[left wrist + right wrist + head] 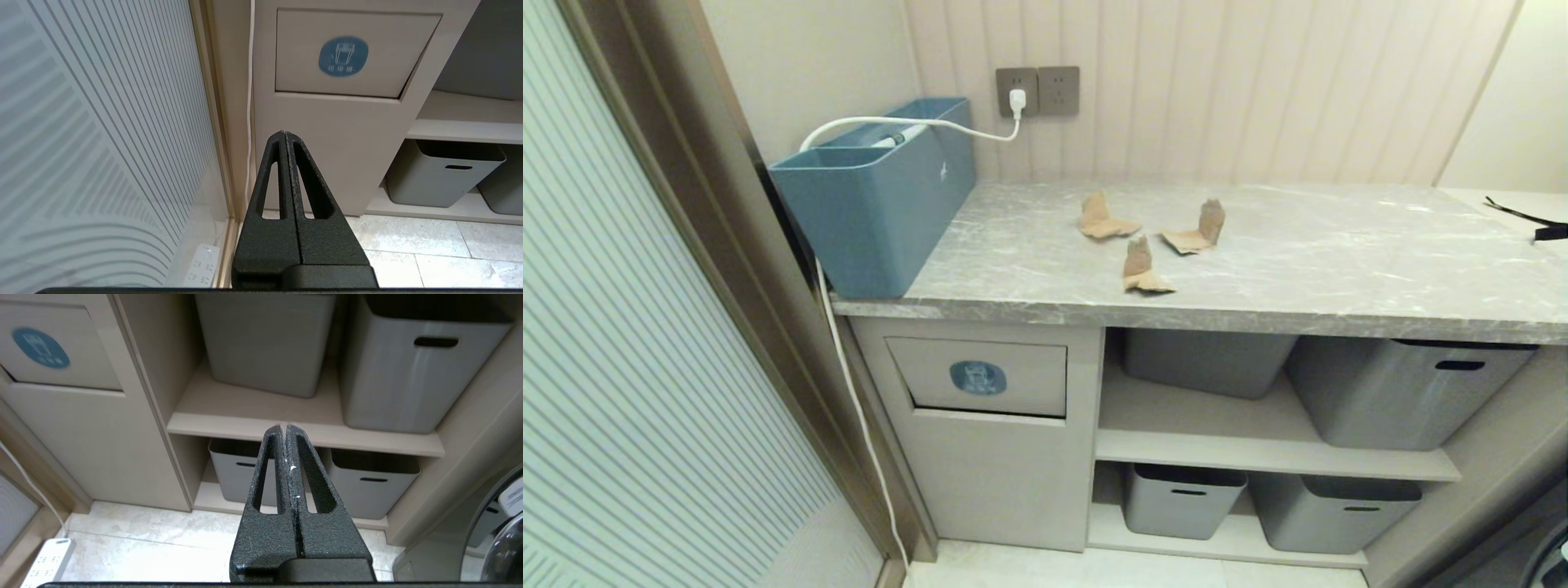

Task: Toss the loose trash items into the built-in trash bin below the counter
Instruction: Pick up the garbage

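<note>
Three cardboard scraps (1147, 237) lie on the counter (1339, 269); both grippers' fingers (284, 171) (286, 469) clenched, empty.

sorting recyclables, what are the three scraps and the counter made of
The three scraps look like light brown cardboard: matte, ragged torn edges, bent upright. The counter looks like polished grey stone or a marble-look slab: white veining, soft sheen; which one cannot be told.

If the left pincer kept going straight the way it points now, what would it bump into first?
Most likely the plain beige cabinet front, below the bin flap with the round blue sticker. The shut left pincer aims at that panel with nothing between; how far off it is cannot be judged.
</note>
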{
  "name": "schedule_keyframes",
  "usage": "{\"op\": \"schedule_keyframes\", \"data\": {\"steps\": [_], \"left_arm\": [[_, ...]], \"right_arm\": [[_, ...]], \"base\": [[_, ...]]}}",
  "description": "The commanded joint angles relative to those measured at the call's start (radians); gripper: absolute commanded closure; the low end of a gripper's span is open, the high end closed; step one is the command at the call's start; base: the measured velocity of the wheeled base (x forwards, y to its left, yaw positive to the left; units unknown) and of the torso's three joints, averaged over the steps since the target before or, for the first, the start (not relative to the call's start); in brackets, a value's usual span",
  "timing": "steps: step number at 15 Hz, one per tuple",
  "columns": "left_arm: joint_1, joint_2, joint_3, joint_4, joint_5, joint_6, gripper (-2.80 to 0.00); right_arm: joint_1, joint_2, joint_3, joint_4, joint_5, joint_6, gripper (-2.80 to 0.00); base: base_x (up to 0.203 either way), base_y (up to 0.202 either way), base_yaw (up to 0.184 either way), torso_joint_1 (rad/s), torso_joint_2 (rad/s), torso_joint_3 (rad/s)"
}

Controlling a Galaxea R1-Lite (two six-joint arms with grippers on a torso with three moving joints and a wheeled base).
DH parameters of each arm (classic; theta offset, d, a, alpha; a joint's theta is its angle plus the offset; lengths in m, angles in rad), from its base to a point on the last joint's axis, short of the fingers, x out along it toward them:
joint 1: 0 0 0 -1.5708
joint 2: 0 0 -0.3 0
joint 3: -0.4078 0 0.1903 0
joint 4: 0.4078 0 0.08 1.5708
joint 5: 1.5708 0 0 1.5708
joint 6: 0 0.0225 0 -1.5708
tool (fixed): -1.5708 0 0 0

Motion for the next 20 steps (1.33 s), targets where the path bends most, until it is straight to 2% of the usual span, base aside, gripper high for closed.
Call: {"op": "schedule_keyframes", "data": {"steps": [1,14,20], "left_arm": [[0.000,-0.002,0.000,-0.001,0.000,0.001,0.00],[0.000,-0.002,0.000,-0.001,0.000,0.001,0.00],[0.000,0.000,0.000,-0.003,0.000,0.004,0.00]], "right_arm": [[0.000,-0.002,0.000,0.000,0.000,-0.001,0.00],[0.000,-0.002,0.000,0.000,0.000,-0.001,0.00],[0.000,-0.002,0.000,0.000,0.000,-0.001,0.00]], "base": [[0.000,0.000,0.000,0.228,-0.51,-0.271],[0.000,0.000,0.000,0.262,-0.56,-0.296],[0.000,0.000,0.000,0.070,-0.14,-0.073]]}}
